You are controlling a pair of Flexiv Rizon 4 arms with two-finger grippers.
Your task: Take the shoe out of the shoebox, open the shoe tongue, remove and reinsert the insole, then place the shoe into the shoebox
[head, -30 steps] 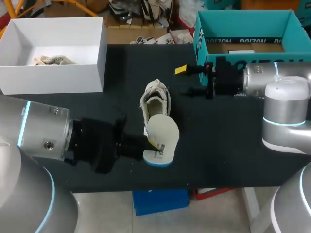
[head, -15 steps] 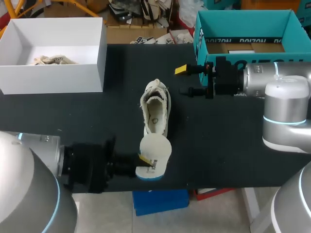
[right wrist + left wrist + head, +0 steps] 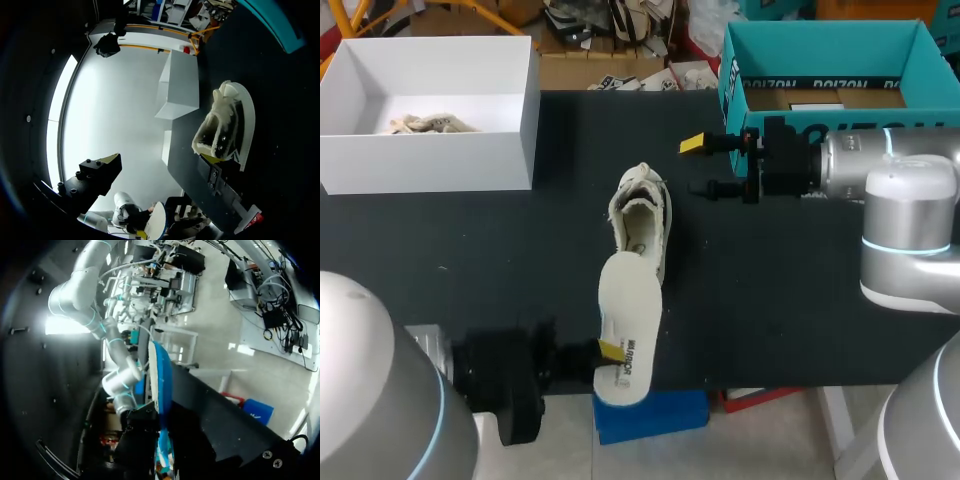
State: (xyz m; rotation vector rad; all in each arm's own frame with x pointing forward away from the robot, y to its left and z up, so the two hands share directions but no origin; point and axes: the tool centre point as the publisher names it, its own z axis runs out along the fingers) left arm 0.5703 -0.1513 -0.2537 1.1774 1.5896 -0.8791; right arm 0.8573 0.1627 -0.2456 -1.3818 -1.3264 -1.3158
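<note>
The task looks about half done: the shoe (image 3: 642, 220) is out of its box and lies on the table (image 3: 800, 320) near the middle, its mouth gaping upward. The insole (image 3: 628, 325) is out of it. Putting the insole back and boxing the shoe are not yet done. I cannot tell whether the white box (image 3: 430, 160) at the far left or the teal box (image 3: 820, 60) at the far right is the one meant to receive it. The left gripper (image 3: 607, 350) is held well above the table's near edge, its arm coming in from the near left with the wrist lying roughly level and pointing right. Its jaws are clamped on the insole's heel end. In the left wrist view the insole rises edge-on from between them, white on one face and blue on the other. In the head view the insole's front end reaches the shoe's near end, though I cannot tell whether they touch. The right gripper (image 3: 700, 166) hangs in front of the teal box, wrist level and pointing left. Its jaws stand wide and empty, near the shoe's far end but apart from it.
</note>
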